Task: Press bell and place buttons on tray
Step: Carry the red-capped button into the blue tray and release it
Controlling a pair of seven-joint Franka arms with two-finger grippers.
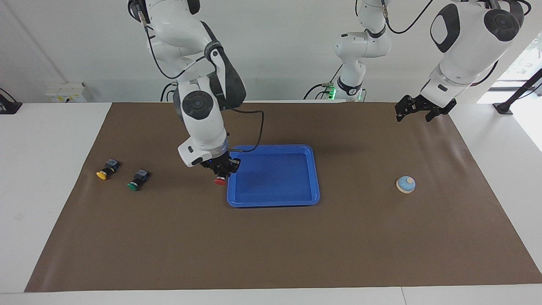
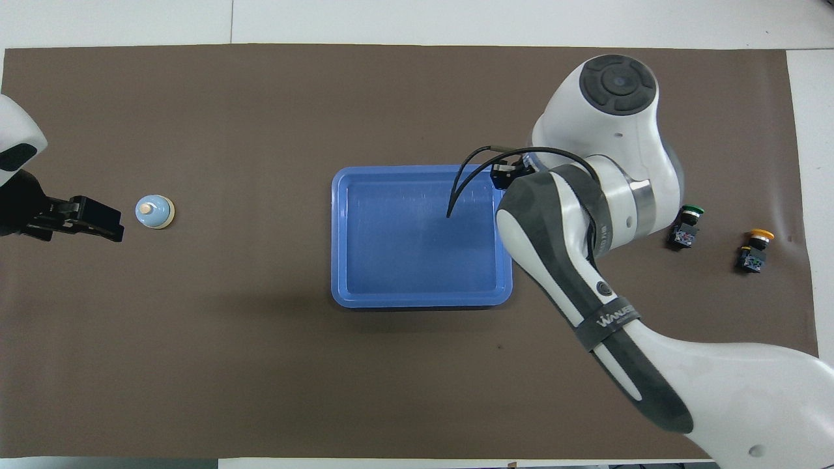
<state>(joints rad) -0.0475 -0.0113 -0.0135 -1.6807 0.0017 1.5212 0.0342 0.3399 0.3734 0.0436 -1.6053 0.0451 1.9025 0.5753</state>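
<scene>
The brown mat (image 1: 271, 245) is spread over the surface. The blue tray (image 1: 314, 169) is seen at its centre. The right hand (image 1: 220, 168), raised over the tray's rim at 9 o'clock in the facing view, is closed on the red button (image 1: 219, 181). The left hand (image 1: 417, 111) is held open in the air, waiting. The bell (image 1: 405, 184) sits at 3 o'clock, the green button (image 1: 137, 179) and yellow button (image 1: 106, 168) at 9 o'clock.

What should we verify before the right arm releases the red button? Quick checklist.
1. Right gripper shut on red button: ok.
2. Button fully over tray: not ok, it hangs at the rim toward the right arm's end.
3. Tray floor free: ok.
4. Green button and yellow button out of the path: ok.
5. Left gripper waits open, away from bell: ok.
</scene>
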